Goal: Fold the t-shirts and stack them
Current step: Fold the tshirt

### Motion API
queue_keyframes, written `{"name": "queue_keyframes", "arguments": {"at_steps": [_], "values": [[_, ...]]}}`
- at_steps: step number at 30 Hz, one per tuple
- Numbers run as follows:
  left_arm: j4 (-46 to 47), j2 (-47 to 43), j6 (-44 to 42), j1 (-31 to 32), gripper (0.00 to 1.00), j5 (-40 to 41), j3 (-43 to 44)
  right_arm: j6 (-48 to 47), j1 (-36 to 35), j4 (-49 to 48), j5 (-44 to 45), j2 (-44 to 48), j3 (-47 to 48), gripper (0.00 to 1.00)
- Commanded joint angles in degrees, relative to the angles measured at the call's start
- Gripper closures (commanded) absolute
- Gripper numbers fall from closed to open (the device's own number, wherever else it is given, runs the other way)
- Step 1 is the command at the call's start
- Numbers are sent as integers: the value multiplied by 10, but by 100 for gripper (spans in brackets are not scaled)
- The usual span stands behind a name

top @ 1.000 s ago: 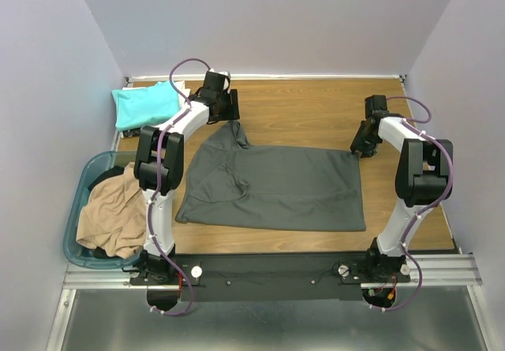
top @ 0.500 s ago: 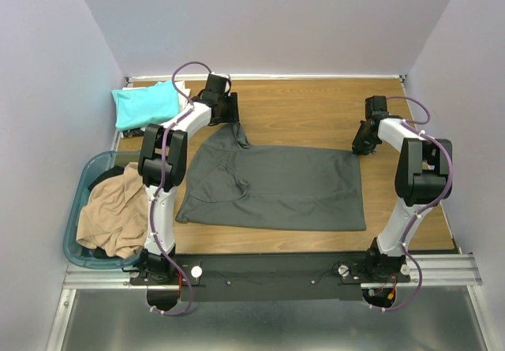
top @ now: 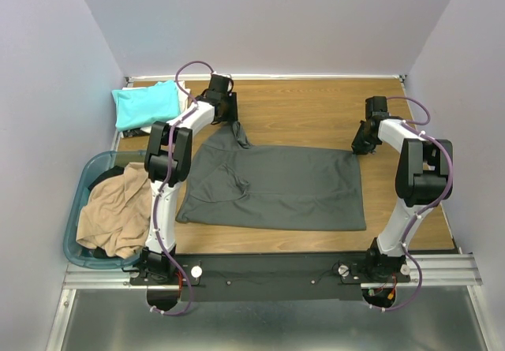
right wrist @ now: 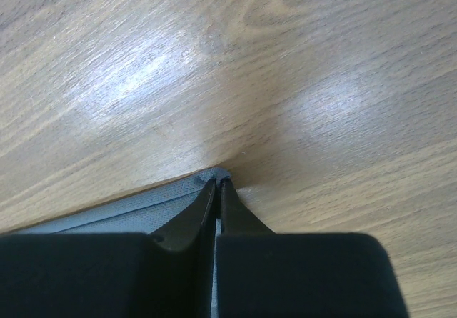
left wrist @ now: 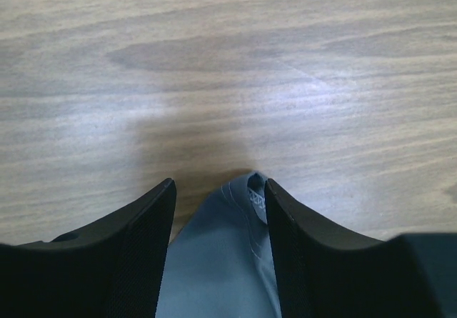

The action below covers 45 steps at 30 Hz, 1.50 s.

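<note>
Pinching 2 o'clock corner of grey shirt (top: 272,187), spread mid-table, with right gripper (right wrist: 217,184), jaws closed tight. Straddling its 11 o'clock tip with left gripper (left wrist: 220,187), jaws wide, gripping nothing. Teal shirt (top: 144,103) at 10 o'clock; tan shirt (top: 117,217) in basket (top: 79,185) at 8.

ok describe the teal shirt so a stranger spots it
On the wooden table, look to the far left corner, beyond the basket. The teal shirt lies there, the only bright turquoise cloth; the grey shirt is mid-table, the tan shirt in the basket.
</note>
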<state>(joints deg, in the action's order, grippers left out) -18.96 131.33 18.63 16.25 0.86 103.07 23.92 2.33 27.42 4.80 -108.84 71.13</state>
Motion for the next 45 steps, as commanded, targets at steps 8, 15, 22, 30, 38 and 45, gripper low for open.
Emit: {"name": "queue_keyframes", "arguments": {"at_steps": [8, 15, 22, 30, 38, 45], "values": [[-4, 38, -9, 5, 53, 17, 54, -10, 3, 14, 0, -19, -33, 92], [-7, 39, -11, 9, 74, 2, 52, -12, 3, 15, -1, -19, -34, 94], [-6, 25, -13, 10, 100, -38, 28, -9, 4, 16, -11, -9, -28, 100], [7, 3, 10, 3, 100, -39, 51, 0, 3, 18, -16, -12, 3, 100], [-5, 35, 36, -20, 100, -46, 143, -1, 3, 24, -19, -37, 59, 100], [18, 52, 49, -41, 100, -89, 218, 3, 3, 47, -10, -85, 151, 99]]}}
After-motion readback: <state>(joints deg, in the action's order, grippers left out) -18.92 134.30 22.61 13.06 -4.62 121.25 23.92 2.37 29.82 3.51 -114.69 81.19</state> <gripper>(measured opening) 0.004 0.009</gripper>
